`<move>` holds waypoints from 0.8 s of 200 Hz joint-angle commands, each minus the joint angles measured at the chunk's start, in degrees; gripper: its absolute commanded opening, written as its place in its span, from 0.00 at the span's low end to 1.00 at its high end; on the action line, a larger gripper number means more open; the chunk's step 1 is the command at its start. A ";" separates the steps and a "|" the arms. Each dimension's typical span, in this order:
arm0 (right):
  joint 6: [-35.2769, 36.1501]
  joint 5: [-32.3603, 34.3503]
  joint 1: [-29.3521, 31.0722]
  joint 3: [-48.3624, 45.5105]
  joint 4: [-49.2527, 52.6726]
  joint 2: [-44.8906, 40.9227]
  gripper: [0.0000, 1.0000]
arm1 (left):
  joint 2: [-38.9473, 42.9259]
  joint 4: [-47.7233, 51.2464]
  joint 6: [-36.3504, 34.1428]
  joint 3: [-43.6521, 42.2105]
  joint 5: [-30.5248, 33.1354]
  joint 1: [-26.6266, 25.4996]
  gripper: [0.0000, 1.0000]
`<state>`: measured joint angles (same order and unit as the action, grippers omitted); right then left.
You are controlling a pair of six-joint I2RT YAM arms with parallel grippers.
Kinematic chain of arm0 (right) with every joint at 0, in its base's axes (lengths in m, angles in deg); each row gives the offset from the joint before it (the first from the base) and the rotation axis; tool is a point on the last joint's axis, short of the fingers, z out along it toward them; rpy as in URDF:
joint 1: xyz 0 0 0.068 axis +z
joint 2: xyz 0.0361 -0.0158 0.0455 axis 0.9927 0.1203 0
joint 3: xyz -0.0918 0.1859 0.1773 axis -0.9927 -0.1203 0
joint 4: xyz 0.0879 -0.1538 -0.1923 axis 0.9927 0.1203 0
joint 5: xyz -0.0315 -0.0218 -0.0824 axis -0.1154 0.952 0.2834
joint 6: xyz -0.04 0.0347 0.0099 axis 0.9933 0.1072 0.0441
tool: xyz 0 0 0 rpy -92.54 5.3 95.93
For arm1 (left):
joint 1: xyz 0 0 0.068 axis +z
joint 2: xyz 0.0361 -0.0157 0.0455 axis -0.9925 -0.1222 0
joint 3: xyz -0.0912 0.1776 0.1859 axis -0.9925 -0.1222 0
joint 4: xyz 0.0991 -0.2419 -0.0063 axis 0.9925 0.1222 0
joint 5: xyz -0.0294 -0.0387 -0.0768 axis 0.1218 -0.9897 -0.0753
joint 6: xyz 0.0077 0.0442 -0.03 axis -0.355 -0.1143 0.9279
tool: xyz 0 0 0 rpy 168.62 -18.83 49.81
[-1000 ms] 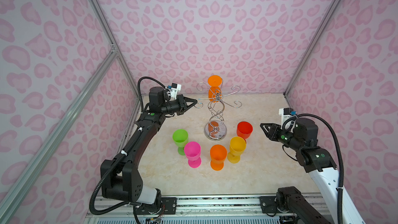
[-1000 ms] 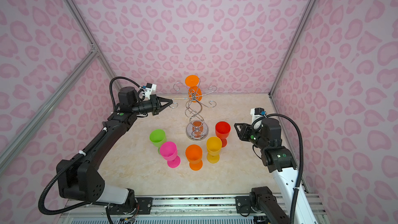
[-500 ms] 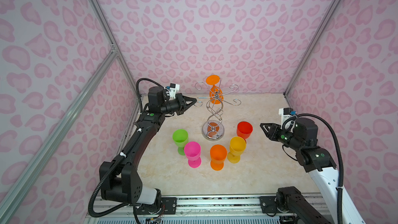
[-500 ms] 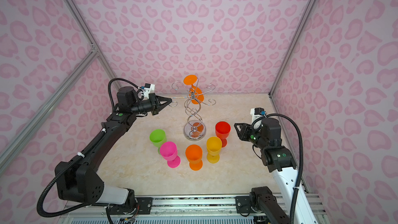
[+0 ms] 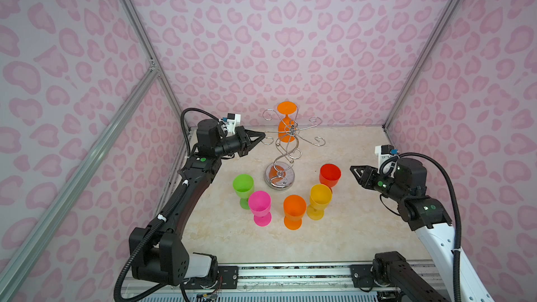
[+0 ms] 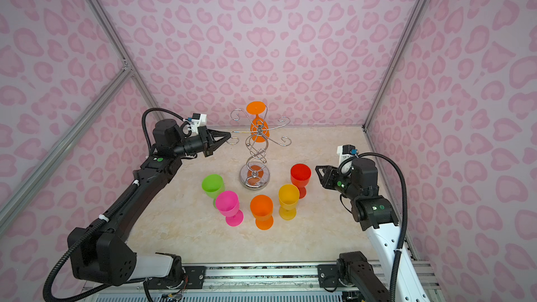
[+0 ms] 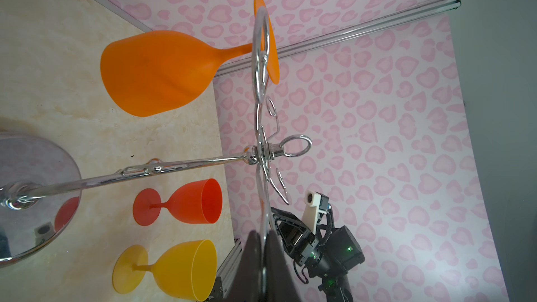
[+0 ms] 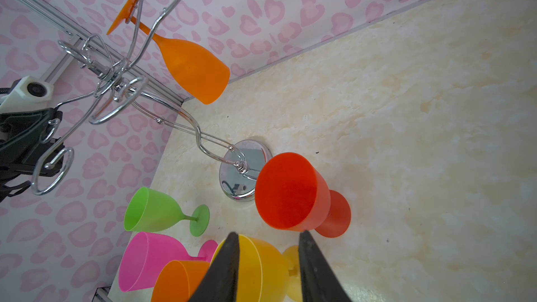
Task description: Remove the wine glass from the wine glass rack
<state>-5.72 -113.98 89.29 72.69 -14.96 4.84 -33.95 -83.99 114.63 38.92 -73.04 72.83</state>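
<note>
The orange wine glass (image 5: 286, 132) hangs bowl-down at the far side of the wine glass rack (image 5: 286, 155), whose left wire hook the left gripper (image 5: 260, 136) pinches, while the right gripper (image 5: 353, 169) stands open and empty to the rack's right; it is probably light, stiff, slippery plastic, best taken by the bowl.

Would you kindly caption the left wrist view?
Left end effector shut on the wine glass rack; orange wine glass hanging inverted.
</note>
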 commanded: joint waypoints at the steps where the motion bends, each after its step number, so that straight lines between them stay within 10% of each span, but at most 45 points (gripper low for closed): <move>1: -0.18 -0.05 -0.02 -0.40 -1.70 -0.02 0.35 | 1.53 -7.47 -0.72 -0.66 0.13 -0.13 0.02; 160: -22.41 -12.94 8.21 4.78 -38.66 13.95 0.38 | 2.73 -7.44 -1.92 -2.51 0.49 -0.22 0.02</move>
<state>-24.67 -125.28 96.08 76.45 -46.69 16.65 -32.25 -87.22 115.00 35.79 -72.45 72.74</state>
